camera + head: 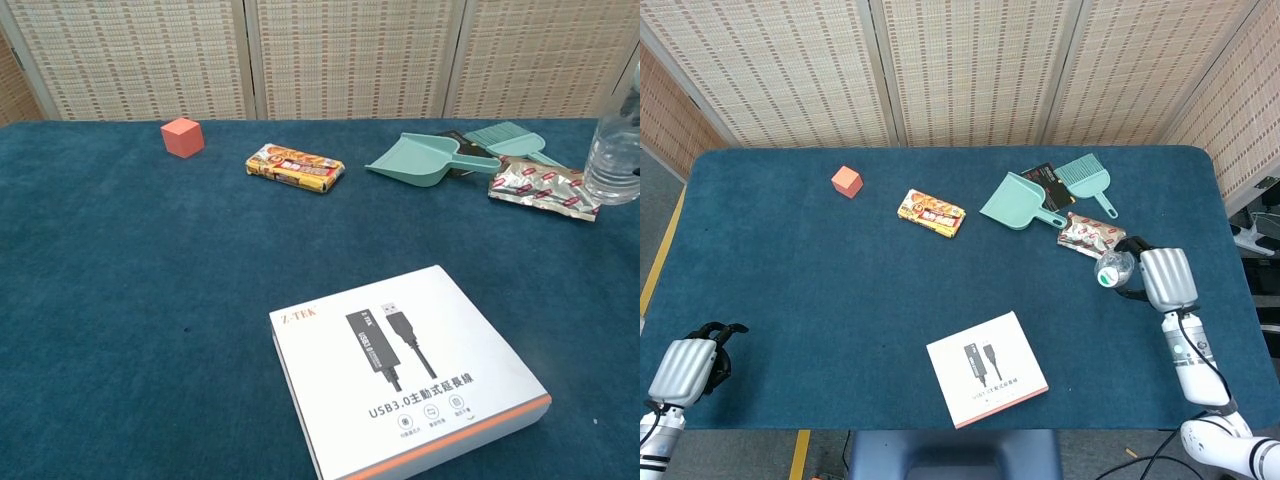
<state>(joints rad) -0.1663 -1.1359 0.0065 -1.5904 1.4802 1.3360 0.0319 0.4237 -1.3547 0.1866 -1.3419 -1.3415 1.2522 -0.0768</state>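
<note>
Left hand [685, 367] idle at near table corner, fingers curled in on nothing. Right hand [1164, 279] wraps clear plastic bottle [615, 152], upright beside foil packet [544, 187]. Probably light, slick, squashy; hold mid-body, gently.

Orange cube [846, 181], snack pack [931, 212], dustpan [1015, 203], possibly brush [1085, 181], USB box [986, 368].

Open bench [820, 290] is left beside the white box [987, 369]; beyond it, passage is open up to dustpan [1014, 202] and foil packet [1092, 236].
</note>
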